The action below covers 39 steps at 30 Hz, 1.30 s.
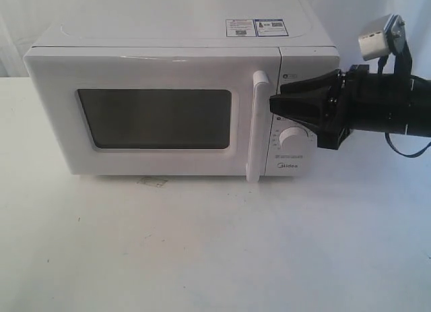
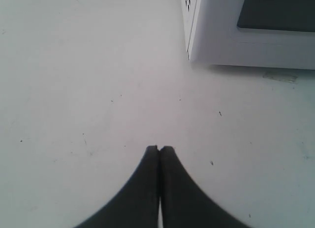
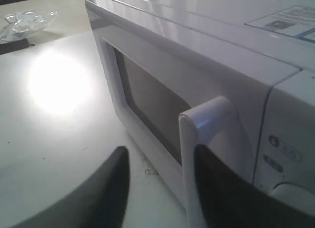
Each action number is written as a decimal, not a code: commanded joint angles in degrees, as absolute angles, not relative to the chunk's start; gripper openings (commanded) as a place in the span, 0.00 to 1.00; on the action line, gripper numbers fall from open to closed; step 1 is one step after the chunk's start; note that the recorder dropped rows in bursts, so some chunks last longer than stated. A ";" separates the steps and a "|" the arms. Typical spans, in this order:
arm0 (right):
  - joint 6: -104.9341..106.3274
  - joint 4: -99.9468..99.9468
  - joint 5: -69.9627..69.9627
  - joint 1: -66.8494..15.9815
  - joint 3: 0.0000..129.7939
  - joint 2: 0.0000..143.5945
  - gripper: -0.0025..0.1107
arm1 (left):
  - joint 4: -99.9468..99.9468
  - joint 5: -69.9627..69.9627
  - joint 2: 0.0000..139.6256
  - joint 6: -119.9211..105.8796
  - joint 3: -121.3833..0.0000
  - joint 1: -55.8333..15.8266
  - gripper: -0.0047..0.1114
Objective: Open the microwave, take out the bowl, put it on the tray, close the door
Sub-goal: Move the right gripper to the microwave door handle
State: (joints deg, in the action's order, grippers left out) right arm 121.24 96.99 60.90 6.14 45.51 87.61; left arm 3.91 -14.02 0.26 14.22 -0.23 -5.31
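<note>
The white microwave stands on the table with its door shut, and its dark window shows nothing inside. The bowl is hidden. My right gripper is open at the upper part of the vertical bar handle, coming from the control-panel side. In the right wrist view the right gripper has the handle just inside one finger, with a gap to the other. My left gripper is shut and empty over bare table, near the microwave's corner.
Two round knobs sit on the control panel, one behind the right gripper. A crumpled clear plastic bag lies far off on the table beyond the door's hinge side. A small scuff marks the table.
</note>
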 commanded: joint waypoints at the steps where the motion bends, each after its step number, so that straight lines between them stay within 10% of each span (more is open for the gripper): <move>1: 122.85 95.77 59.33 4.47 46.28 88.14 0.55 | 3.69 -14.17 0.00 14.10 0.00 -5.18 0.04; 39: 122.85 98.62 52.97 -0.86 53.04 94.54 0.57 | 3.69 -14.17 0.00 14.10 0.00 -5.18 0.04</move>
State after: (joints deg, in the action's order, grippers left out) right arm 121.24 92.71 55.13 -0.13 51.20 94.17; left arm 3.91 -14.02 0.26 14.22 -0.23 -5.31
